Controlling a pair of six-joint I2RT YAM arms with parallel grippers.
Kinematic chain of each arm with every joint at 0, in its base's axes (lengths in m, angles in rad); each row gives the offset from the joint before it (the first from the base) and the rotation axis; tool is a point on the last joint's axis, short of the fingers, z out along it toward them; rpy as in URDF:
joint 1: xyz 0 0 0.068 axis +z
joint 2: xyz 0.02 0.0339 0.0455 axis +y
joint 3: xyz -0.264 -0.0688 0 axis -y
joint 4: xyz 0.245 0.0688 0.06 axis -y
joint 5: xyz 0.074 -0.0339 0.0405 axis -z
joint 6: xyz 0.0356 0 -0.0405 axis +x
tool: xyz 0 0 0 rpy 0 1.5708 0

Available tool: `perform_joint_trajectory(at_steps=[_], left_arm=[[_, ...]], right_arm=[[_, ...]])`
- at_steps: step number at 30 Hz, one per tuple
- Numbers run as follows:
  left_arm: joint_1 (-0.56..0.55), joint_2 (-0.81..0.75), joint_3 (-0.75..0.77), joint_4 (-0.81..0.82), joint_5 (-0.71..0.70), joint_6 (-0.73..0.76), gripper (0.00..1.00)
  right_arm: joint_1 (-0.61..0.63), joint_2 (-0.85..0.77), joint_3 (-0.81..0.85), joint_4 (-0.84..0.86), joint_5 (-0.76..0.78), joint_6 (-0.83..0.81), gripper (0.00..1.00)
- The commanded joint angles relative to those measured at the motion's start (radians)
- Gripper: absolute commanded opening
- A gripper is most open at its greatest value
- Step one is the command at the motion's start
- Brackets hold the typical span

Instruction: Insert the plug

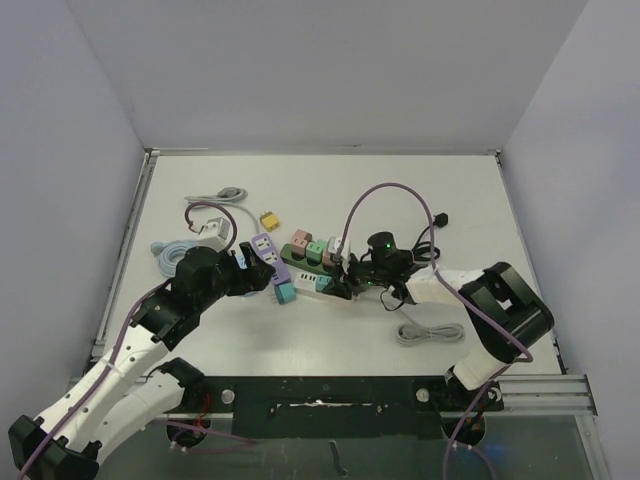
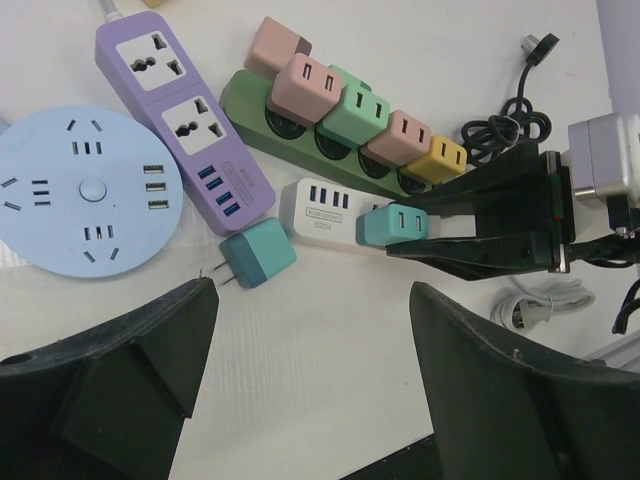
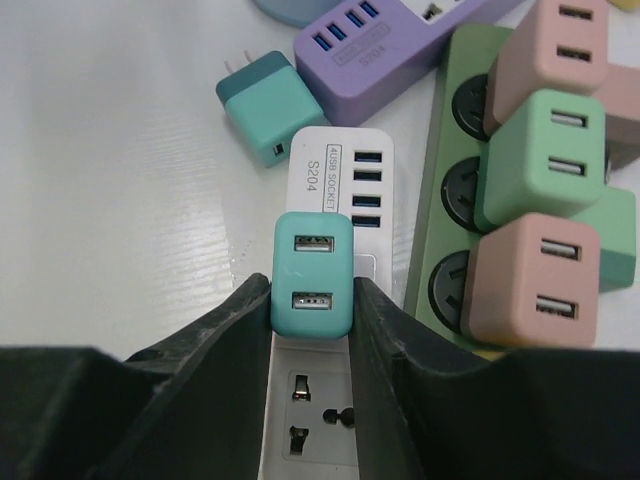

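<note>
My right gripper is opening to let go of a teal two-port USB plug on the white power strip, just past an open socket. The same plug and black right fingers show in the left wrist view. A second teal plug lies loose on the table with its prongs pointing left; it also shows in the right wrist view. My left gripper is open and empty above bare table near that loose plug. From above, both grippers flank the strips.
A green strip carries several pink, green and yellow plugs. A purple strip and a round blue hub lie to its left. A coiled white cable and a black cable lie on the right.
</note>
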Motion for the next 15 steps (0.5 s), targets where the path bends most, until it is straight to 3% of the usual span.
perform_joint_trajectory(at_steps=[1,9,15], left_arm=[[0.007,0.006,0.011,0.048,-0.028,-0.004,0.76],[0.005,0.075,-0.067,0.043,-0.014,0.001,0.77],[-0.020,0.221,-0.122,0.159,0.093,0.004,0.77]], right_arm=[[-0.002,-0.087,0.009,-0.088,0.212,0.138,0.35],[0.012,-0.323,0.074,-0.112,0.313,0.406,0.65],[0.040,-0.427,0.051,-0.120,0.383,0.577,0.69]])
